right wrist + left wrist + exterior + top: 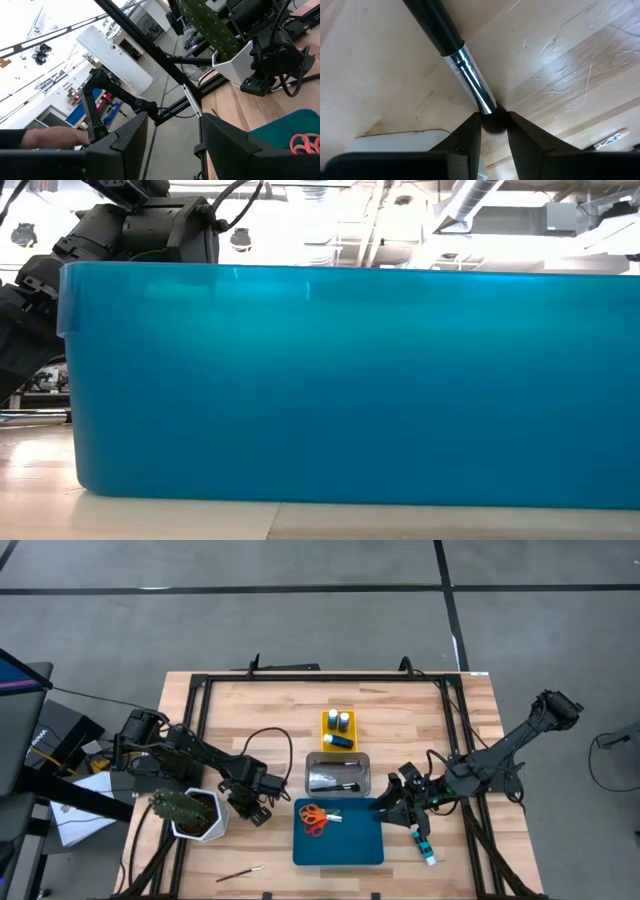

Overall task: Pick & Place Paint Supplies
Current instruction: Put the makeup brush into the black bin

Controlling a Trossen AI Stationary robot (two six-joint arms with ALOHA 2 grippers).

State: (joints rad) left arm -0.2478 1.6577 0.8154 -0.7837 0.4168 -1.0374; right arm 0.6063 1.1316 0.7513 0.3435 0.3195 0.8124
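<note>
Jaws of the left gripper (493, 125) pinch a black-handled, silver-ferruled paintbrush (455, 50) by its bristle end — handle jutting forward over the wooden table (560, 65). Right gripper (172, 137) gapes wide, nothing between its fingers.

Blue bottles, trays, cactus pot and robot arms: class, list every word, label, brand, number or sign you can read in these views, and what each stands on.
No text can be read in any view.
Blue bottles in the yellow tray: labels too small to read.
Blue bottle lying by the right gripper: label too small to read.
Blue tray: its wall bears no print.
White cactus pot: bears no print.
</note>
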